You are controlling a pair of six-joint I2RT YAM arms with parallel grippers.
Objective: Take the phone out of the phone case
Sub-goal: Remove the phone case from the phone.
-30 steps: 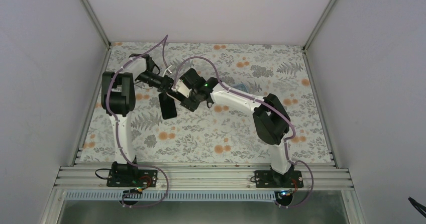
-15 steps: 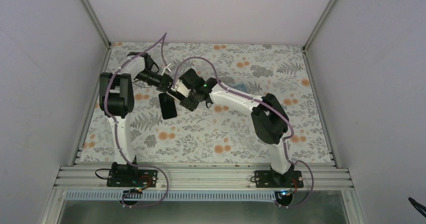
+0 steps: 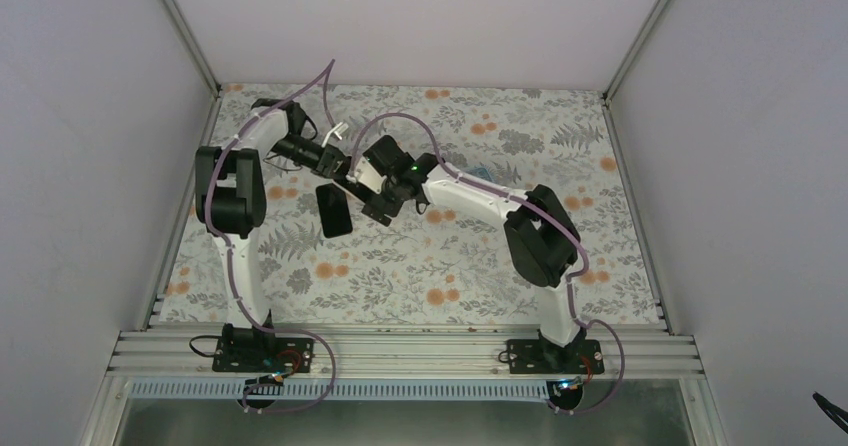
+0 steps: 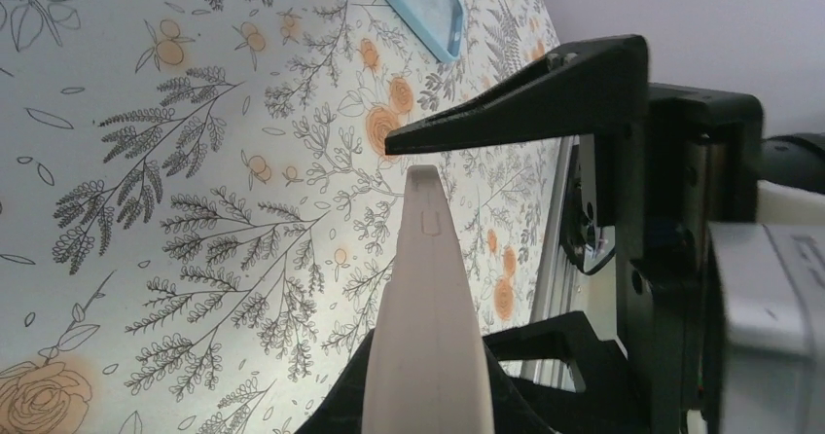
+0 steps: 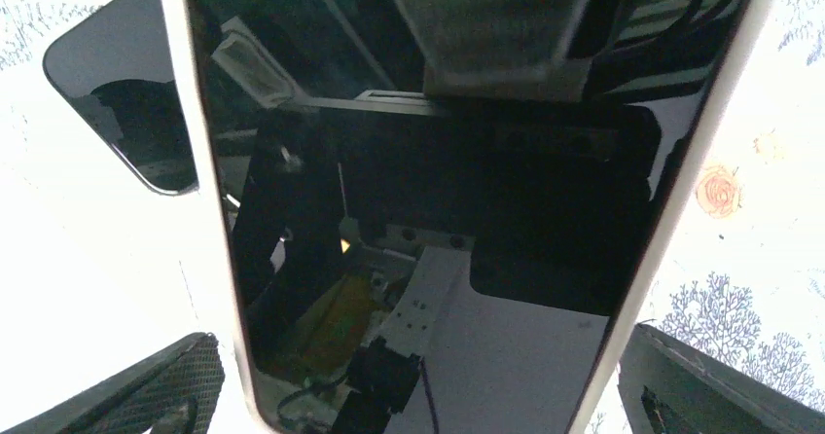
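A phone in a pale case [image 5: 438,162], dark screen facing the right wrist camera, is held in the air between both arms. My left gripper [image 4: 428,400] is shut on it; the pale edge [image 4: 423,288] sticks out from between its fingers. In the top view my left gripper [image 3: 338,169] meets my right gripper [image 3: 362,188]. My right gripper [image 5: 438,385] is open, its fingers [image 5: 185,380] standing either side of the phone with a gap. They also show in the left wrist view [image 4: 506,113].
A bare black phone [image 3: 335,209] lies flat on the floral table just below the grippers; it also shows in the right wrist view [image 5: 126,113]. A light blue case [image 4: 413,1] lies further right on the table, partly behind the right arm [image 3: 482,173].
Both grippers, with the held phone, have stayed nearly in place. The black phone on the table has not moved.
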